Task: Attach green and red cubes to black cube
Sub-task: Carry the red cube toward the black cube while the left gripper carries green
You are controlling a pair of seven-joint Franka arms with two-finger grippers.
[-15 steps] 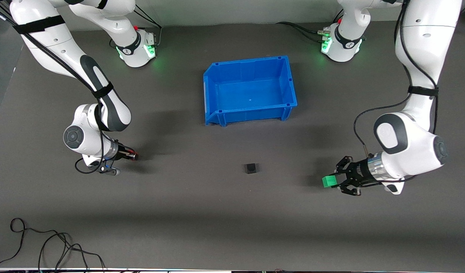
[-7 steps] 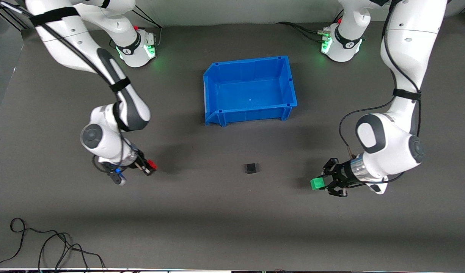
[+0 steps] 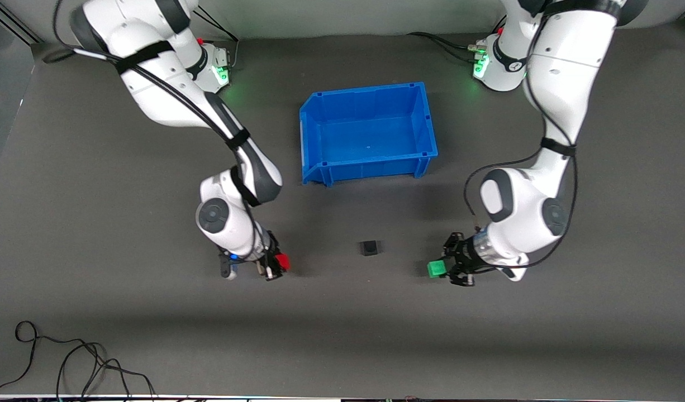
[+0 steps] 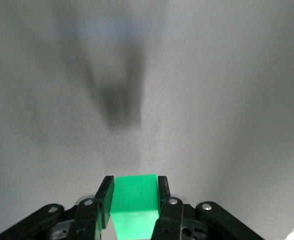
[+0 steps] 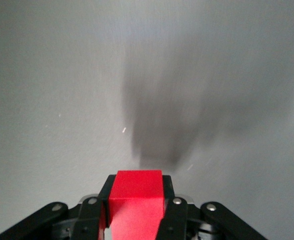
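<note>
The black cube (image 3: pixel 369 247) sits on the dark table, nearer to the front camera than the blue bin. My left gripper (image 3: pixel 443 268) is shut on the green cube (image 3: pixel 436 269), held low over the table beside the black cube toward the left arm's end. The green cube shows between the fingers in the left wrist view (image 4: pixel 135 200). My right gripper (image 3: pixel 278 263) is shut on the red cube (image 3: pixel 282 262), held low over the table beside the black cube toward the right arm's end. The red cube shows in the right wrist view (image 5: pixel 137 197).
An empty blue bin (image 3: pixel 320 162) stands at mid-table, farther from the front camera than the black cube. A loose black cable (image 3: pixel 69 357) lies near the front edge at the right arm's end.
Both arms have moved inward toward the black cube, each carrying its cube. The black cube has not moved.
</note>
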